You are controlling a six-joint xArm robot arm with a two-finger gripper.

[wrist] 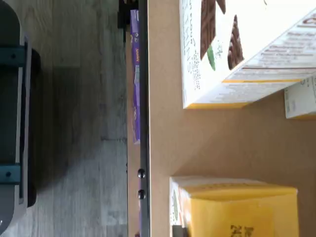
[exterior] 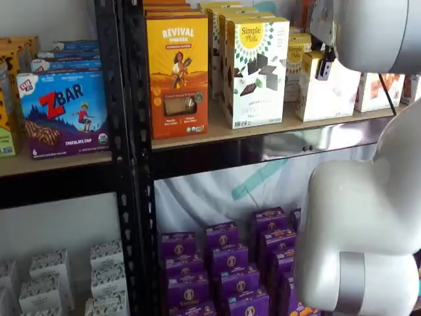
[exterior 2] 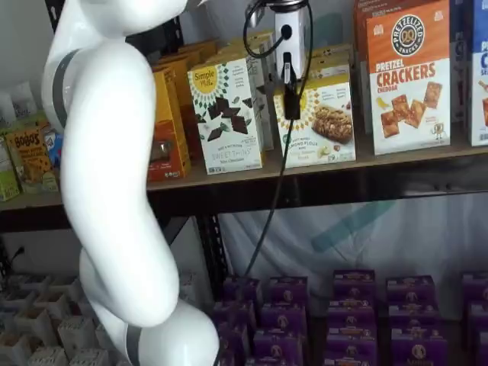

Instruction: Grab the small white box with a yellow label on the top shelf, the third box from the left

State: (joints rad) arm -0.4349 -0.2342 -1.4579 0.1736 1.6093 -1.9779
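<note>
The small white box (exterior 2: 324, 122), with a yellow sunburst label and a brownish food picture, stands on the top shelf (exterior 2: 229, 177) between a taller white carton and an orange-topped cracker carton. In a shelf view (exterior: 329, 89) my arm partly hides it. My gripper (exterior 2: 291, 95) hangs from above in front of the box's left edge. Its white body and a black finger show, with no plain gap. A dark finger also shows in a shelf view (exterior: 323, 68) against the box front. The wrist view shows the tan shelf board (wrist: 217, 143) and its metal rail (wrist: 143, 123).
The tall white patterned carton (exterior 2: 226, 114) (wrist: 232, 49) stands left of the box, with an orange-yellow carton (exterior: 176, 66) (wrist: 237, 207) beyond it. The cracker carton (exterior 2: 408, 76) stands to the right. Purple boxes (exterior 2: 343, 305) fill the lower shelf. My white arm (exterior 2: 114, 191) blocks the left.
</note>
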